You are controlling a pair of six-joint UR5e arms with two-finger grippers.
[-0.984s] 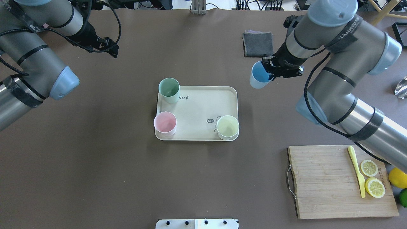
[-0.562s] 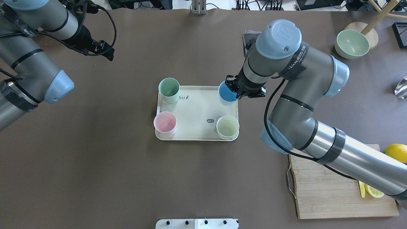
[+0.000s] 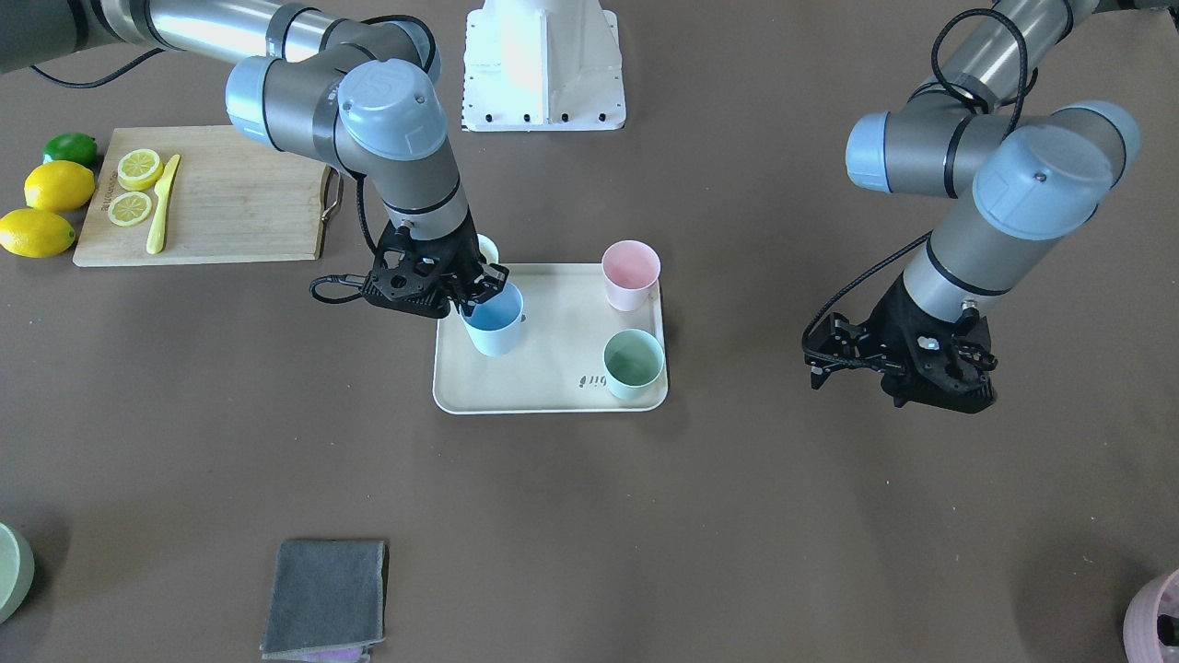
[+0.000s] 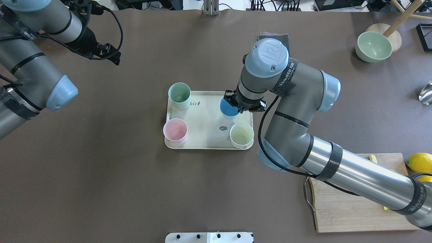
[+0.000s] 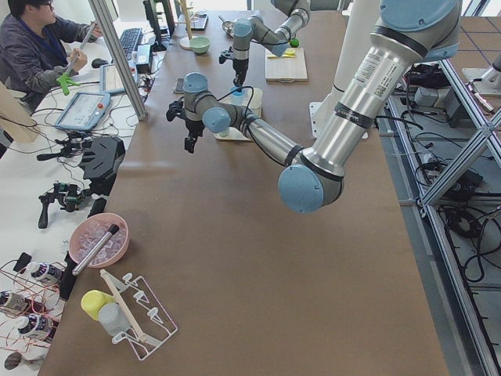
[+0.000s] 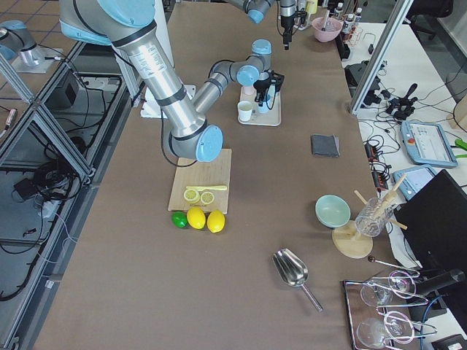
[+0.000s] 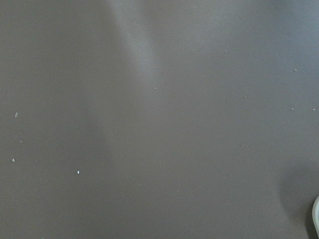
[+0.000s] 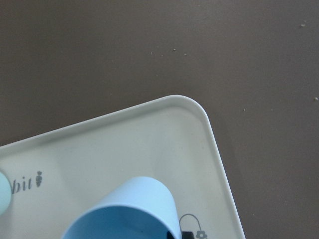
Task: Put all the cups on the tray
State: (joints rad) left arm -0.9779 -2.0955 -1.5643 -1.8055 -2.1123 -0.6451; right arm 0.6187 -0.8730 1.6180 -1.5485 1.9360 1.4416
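My right gripper (image 4: 240,106) is shut on the light blue cup (image 4: 228,108) and holds it over the far right part of the cream tray (image 4: 206,118). I cannot tell whether the cup touches the tray. The right wrist view shows the blue cup's rim (image 8: 124,209) above the tray's corner (image 8: 189,107). The mint green cup (image 4: 179,95), the pink cup (image 4: 175,130) and the pale yellow cup (image 4: 241,134) stand upright in three tray corners. My left gripper (image 4: 111,55) hangs empty over bare table at the far left, and looks open.
A wooden cutting board (image 4: 351,209) with lemon slices and a yellow knife lies at the near right, with whole lemons (image 4: 419,162) beside it. A grey cloth (image 3: 324,597) lies beyond the tray. A pale green bowl (image 4: 374,46) sits at the far right.
My right arm has carried the blue cup leftwards from beside the tray to over its far right part. The left arm has barely moved.
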